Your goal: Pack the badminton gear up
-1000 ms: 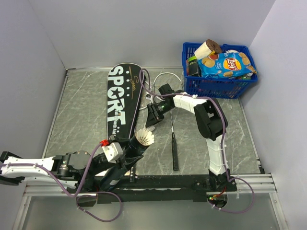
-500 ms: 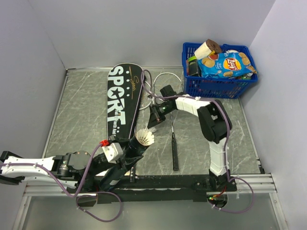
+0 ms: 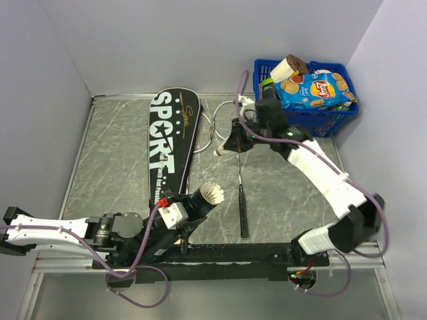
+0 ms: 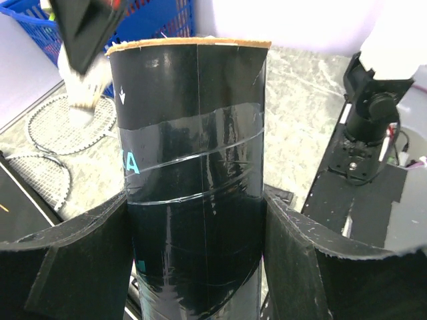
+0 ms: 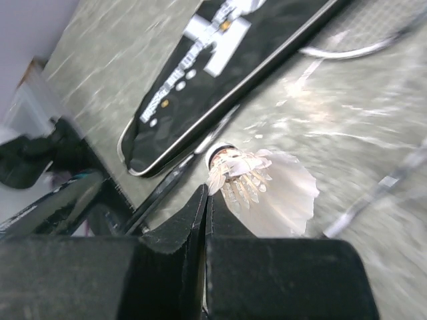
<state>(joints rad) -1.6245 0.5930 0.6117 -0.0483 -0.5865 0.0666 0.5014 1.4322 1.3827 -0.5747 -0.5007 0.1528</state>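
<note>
Top external view: the left gripper (image 3: 189, 212) sits at the near edge of the desk (image 3: 113, 153), its jaws clamped around the black tube (image 3: 199, 203). The tube tilts up toward the far right, and the first shuttlecock (image 3: 213, 195) sits at its open mouth. Just beyond, the black "SPORT" cover (image 3: 170, 143) lies flat, running from near to far. The two rackets (image 3: 243, 200) lie to its right, silver heads at the far end and one black handle pointing near. The right arm reaches out over those heads. The right gripper (image 3: 227, 145) carries the second shuttlecock (image 3: 218, 152) above the desk, right of the cover. The blue basket (image 3: 303, 120) of snack packets stands in the far right corner.

Left wrist view: the tube (image 4: 193, 120) fills the middle, upright between the two black fingers (image 4: 67, 267), which press on its sides. Its rim shows as a tan edge at the top. At upper left the second shuttlecock (image 4: 83, 93) hangs under the right gripper (image 4: 87, 27), above the racket heads.

Right wrist view: the right jaws are pressed together, and the feather skirt of the second shuttlecock (image 5: 267, 187) is caught at their tips, its cork pointing left. Below it, blurred, lie the cover (image 5: 220, 73) and a racket rim.
</note>
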